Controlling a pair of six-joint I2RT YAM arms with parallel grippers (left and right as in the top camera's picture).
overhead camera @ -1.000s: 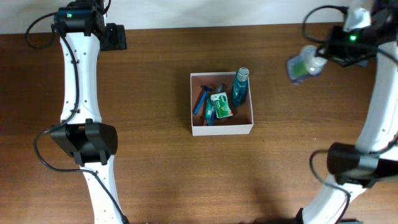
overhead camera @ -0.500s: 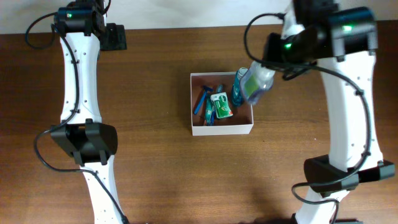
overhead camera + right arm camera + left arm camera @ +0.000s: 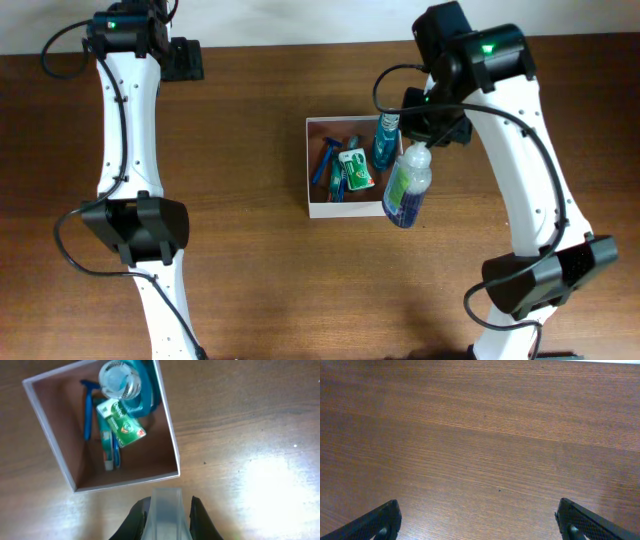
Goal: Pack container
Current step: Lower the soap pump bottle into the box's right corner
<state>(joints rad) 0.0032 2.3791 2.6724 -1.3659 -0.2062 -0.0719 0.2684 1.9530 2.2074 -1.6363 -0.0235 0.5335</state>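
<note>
The container [image 3: 357,208] is a shallow white-walled box at the table's middle. It holds a blue bottle [image 3: 386,140], a green packet [image 3: 355,168] and blue razors [image 3: 326,160]. My right gripper [image 3: 425,140] is shut on a clear bottle [image 3: 405,190] of blue-green liquid, which hangs over the container's right front corner and the table beside it. In the right wrist view the clear bottle [image 3: 166,510] sits between the fingers, just outside the container's front wall [image 3: 125,482]. My left gripper [image 3: 182,58] stands open at the far left, with nothing between its fingers [image 3: 380,522].
Bare brown wooden table [image 3: 485,435] lies under the left gripper and all round the container. The white right arm [image 3: 540,190] arches over the table's right side, and the left arm [image 3: 130,150] runs along the left side.
The right arm has swung from the far right edge to the container, carrying the clear bottle, which now hangs at the box's right front corner. The left arm has not moved.
</note>
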